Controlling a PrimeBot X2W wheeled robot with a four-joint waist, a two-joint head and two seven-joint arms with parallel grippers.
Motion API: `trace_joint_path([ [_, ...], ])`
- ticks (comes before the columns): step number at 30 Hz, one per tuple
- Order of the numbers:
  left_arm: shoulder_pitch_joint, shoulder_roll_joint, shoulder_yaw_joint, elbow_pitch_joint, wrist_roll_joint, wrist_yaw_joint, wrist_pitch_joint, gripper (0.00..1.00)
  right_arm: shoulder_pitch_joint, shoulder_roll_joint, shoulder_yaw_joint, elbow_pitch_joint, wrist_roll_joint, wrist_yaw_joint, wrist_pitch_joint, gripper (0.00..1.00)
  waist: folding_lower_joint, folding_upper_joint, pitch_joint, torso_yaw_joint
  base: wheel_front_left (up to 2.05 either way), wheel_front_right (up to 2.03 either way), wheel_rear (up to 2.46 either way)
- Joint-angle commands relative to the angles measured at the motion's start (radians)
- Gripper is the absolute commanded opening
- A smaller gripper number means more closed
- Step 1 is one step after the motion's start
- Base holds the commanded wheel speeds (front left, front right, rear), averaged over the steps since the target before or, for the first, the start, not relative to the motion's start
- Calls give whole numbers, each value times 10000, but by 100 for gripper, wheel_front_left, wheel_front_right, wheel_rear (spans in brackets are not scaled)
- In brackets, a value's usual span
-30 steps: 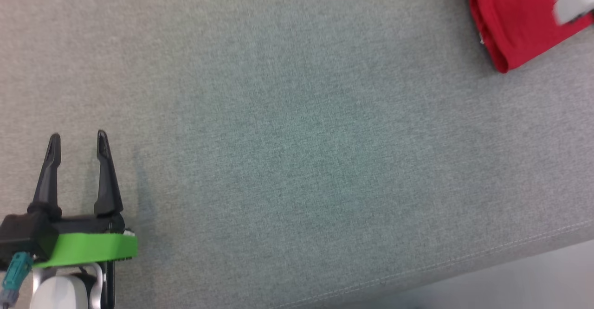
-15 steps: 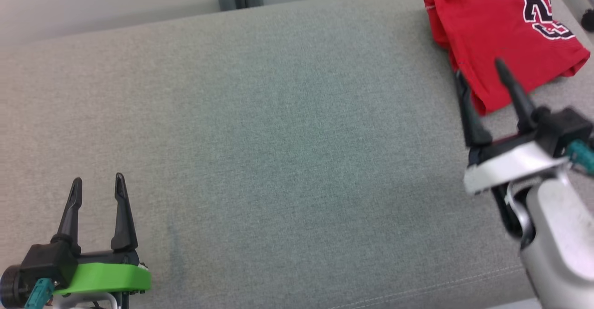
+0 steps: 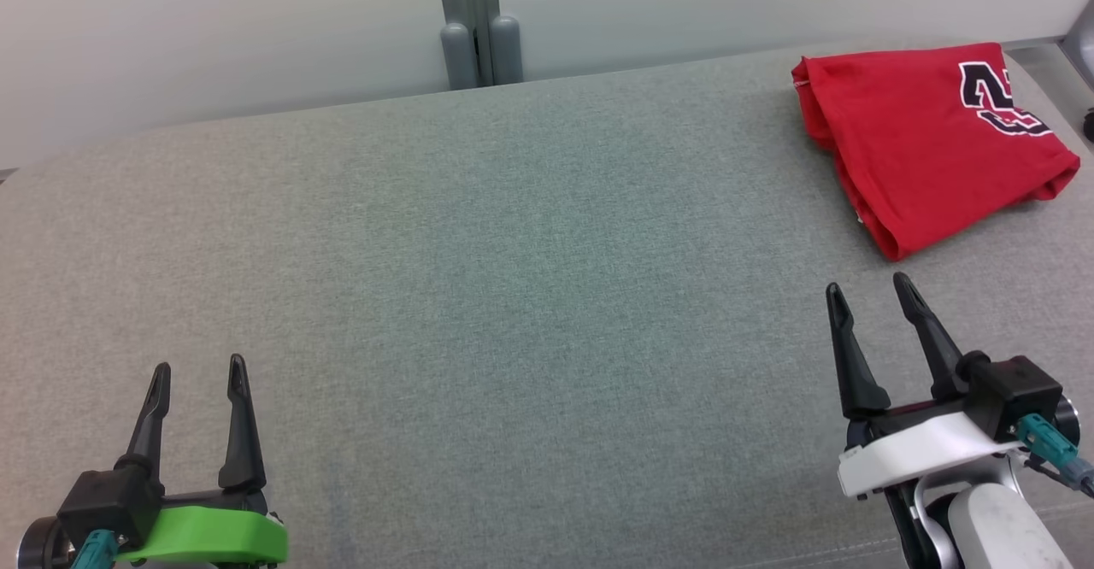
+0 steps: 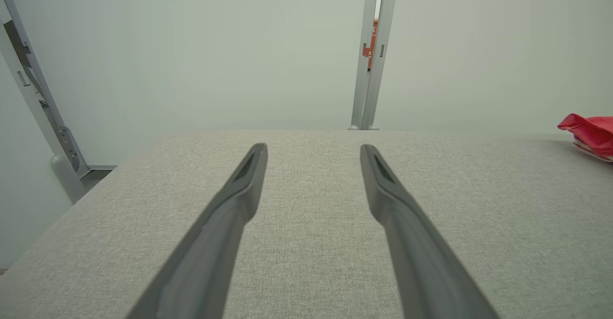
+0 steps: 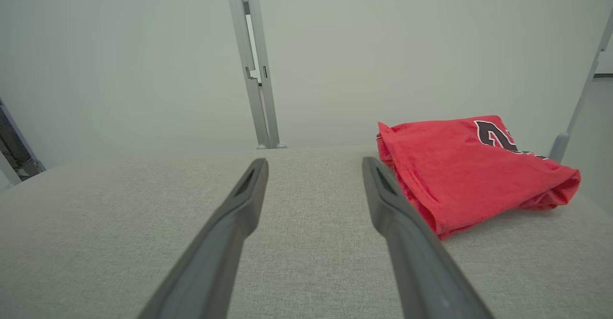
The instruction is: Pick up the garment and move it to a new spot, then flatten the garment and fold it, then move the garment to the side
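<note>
The garment (image 3: 927, 137) is red with dark numerals edged in white. It lies folded at the far right of the grey cushioned surface (image 3: 513, 278). In the right wrist view the garment (image 5: 459, 170) sits just right of the right finger. Its edge (image 4: 591, 134) shows at the far right of the left wrist view. My left gripper (image 3: 198, 372) is open at the lower left, well apart from the garment and holding nothing. At the lower right my right gripper (image 3: 867, 289) is open and empty, a short way in front of the garment.
A pale wall (image 3: 214, 31) with a grey upright post (image 3: 474, 22) runs behind the surface. The surface's front seam (image 3: 812, 543) lies near my right arm. A grey frame (image 4: 33, 98) stands at the left in the left wrist view.
The head camera has tilted up, bringing the wall and the whole garment into view. My right gripper has drawn back from the garment toward the lower right, staying open.
</note>
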Motion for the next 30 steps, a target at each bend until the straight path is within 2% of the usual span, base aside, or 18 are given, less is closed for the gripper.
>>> trace_joint_path([
  [1, 111, 83, 22, 24, 6, -31, 3, 100, 210, 84, -66, -79, -95, 0, -23, 100, 1, 0, -111, 116, 0, 0, 0],
  [10, 226, 188, -9, 190, -194, -35, 3, 100, 557, 348, -247, -99, -227, 0, -22, 100, 1, 0, -245, 252, 0, 0, 0],
  [30, 162, 303, -111, 581, -413, -35, 3, 100, 478, 326, -90, 93, -179, 0, -22, 100, 1, 0, -348, 308, 0, 0, 0],
])
